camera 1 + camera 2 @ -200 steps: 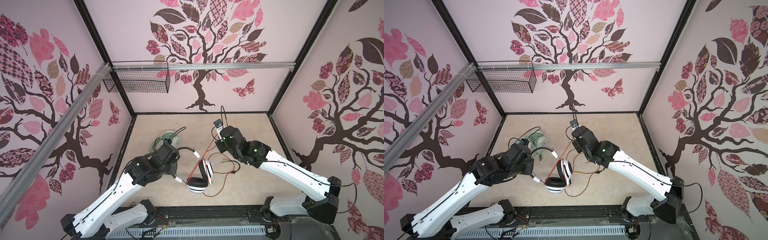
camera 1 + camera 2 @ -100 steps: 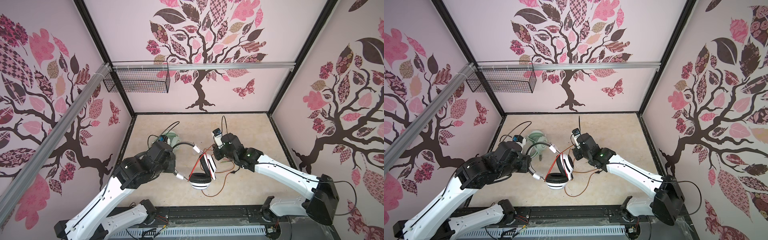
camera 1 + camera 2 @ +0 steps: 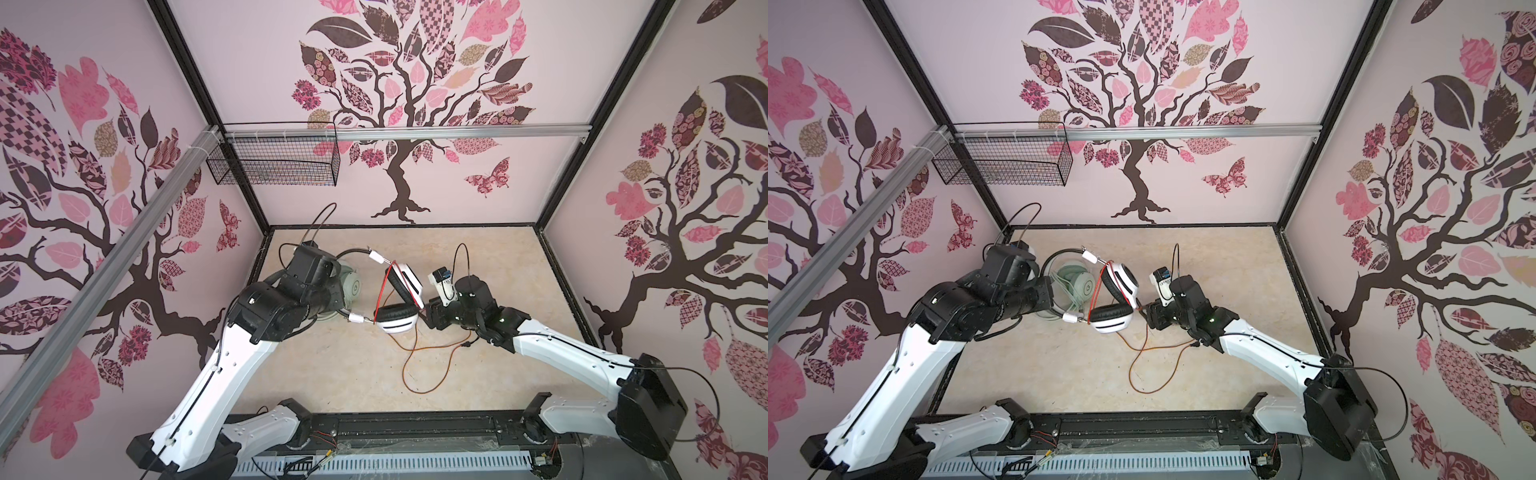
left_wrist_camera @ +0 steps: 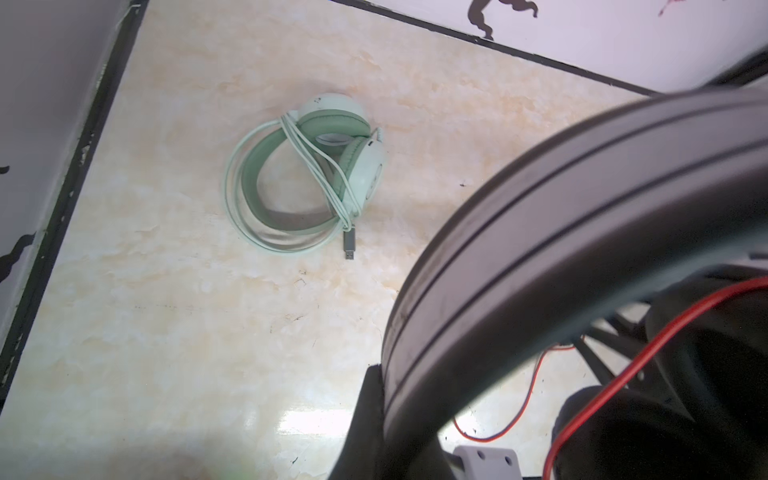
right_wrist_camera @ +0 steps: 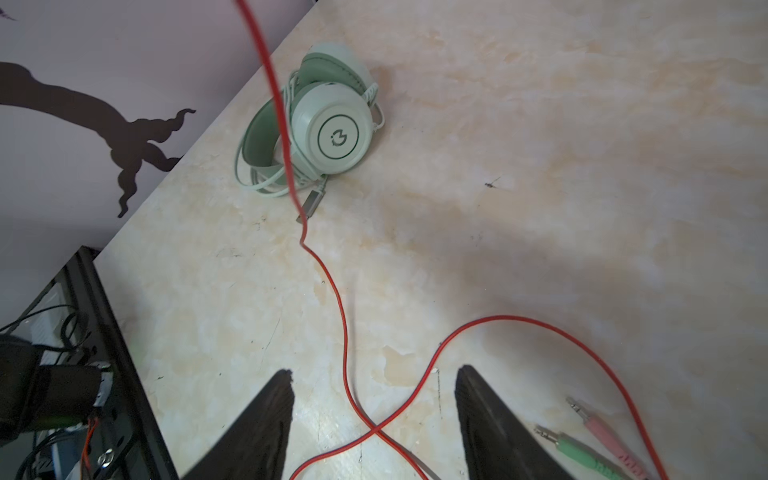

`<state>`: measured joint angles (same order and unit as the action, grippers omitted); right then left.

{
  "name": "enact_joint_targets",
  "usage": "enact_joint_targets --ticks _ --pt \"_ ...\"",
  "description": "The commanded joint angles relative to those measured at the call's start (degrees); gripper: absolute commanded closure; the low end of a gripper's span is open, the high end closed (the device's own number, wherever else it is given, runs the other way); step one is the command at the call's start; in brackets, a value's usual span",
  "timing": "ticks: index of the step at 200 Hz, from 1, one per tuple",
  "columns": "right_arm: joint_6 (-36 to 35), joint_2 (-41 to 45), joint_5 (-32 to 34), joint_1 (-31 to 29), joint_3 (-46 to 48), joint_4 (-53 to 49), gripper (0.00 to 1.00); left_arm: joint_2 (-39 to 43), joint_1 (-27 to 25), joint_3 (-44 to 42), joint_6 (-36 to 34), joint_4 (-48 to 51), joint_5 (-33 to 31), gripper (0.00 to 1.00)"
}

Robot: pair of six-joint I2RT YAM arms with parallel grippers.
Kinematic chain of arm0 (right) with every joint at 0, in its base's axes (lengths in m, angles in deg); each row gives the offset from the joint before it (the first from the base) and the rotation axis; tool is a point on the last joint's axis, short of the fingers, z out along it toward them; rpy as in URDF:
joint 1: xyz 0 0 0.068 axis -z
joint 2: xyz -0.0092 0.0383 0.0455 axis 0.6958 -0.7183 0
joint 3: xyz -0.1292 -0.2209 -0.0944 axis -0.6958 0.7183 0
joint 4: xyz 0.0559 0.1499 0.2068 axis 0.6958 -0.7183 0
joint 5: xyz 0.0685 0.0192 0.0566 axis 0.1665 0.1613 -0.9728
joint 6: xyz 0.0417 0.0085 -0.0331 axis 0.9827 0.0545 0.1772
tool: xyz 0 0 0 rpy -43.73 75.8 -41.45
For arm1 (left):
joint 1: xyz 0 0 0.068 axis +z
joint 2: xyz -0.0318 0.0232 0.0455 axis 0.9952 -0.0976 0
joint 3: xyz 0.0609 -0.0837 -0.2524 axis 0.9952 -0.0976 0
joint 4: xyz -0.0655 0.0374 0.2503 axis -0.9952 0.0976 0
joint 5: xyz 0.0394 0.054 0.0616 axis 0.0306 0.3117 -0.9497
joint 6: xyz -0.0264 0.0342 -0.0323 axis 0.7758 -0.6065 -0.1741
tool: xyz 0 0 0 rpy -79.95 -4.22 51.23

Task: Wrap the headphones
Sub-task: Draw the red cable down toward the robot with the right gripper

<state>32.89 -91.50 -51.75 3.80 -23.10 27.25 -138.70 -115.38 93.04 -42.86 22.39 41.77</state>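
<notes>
The left claw [image 3: 1046, 301] is clenched on the black band of the white and black headset [image 3: 397, 322], holding it up off the table [image 3: 332, 374] near the middle, while the right claw [image 5: 374, 370] stands released, jaws apart over the red cable [image 5: 345, 332] lying slack below. The step in hand looks like a fresh grasp for the next turn. To do it well, the right claw should come down astride the strand that climbs to the headset, not the spot where the cable crosses itself between the jaws, or both strands get pinched. It should close firmly, then carry the cable round the ear cups with light tension while the left claw keeps the band steady. The loose end with its green and pink plugs [image 5: 582, 449] must trail free. The headset's long axis runs across the table, band toward the left arm, cups pointing at the right arm. The green headset [image 4: 361, 170] lies bundled on the table at the back left
</notes>
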Motion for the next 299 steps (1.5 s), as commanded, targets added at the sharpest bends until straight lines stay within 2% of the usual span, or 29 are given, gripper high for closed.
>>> enact_joint_targets --ticks 1,24,55,115,156,181,212,226,235,269,299 --pt "2.6 5.5 -5.8 0.1 4.5 3.4 0.32 -2.3 1.4 6.6 1.0 -4.5 0.3 1.00" --pt "2.9 6.5 -7.5 0.1 9.9 5.6 0.32 -5.4 1.5 10.2 0.7 -5.1 -1.1 1.00" --pt "1.5 1.3 -7.2 0.1 11.3 5.4 0.34 -8.0 1.5 13.4 0.7 -6.0 -1.4 1.00" --pt "0.9 -13.6 -8.3 -0.3 5.8 9.1 0.42 -9.8 1.6 16.3 -0.1 -5.7 -2.2 1.00" --pt "1.1 -23.5 -8.7 -4.0 -0.8 9.2 0.46 -10.1 1.9 16.6 -0.5 -5.5 -2.5 1.00" --pt "2.0 -28.2 -9.2 -5.4 -3.9 8.9 0.57 -10.2 2.0 16.7 -0.5 -5.4 -2.5 1.00" --pt "2.6 -29.5 -7.9 -7.4 -3.7 9.6 0.73 -10.4 2.5 17.1 -0.8 -5.0 -2.6 1.00" --pt "3.3 -28.9 -8.0 -7.8 -2.7 10.3 0.88 -10.3 3.1 17.1 -0.9 -4.9 -2.3 1.00" --pt "3.8 -28.2 -7.9 -7.9 -1.8 10.8 1.00 -10.4 4.0 17.1 -0.8 -5.0 -1.7 1.00" --pt "5.9 -24.1 -5.9 -9.9 2.4 11.6 1.00 -10.6 11.8 16.0 1.1 -6.3 5.5 1.00" --pt "6.2 -21.2 -1.7 -14.8 4.0 8.1 1.00 -11.1 19.3 15.2 3.9 -8.1 13.7 1.00"
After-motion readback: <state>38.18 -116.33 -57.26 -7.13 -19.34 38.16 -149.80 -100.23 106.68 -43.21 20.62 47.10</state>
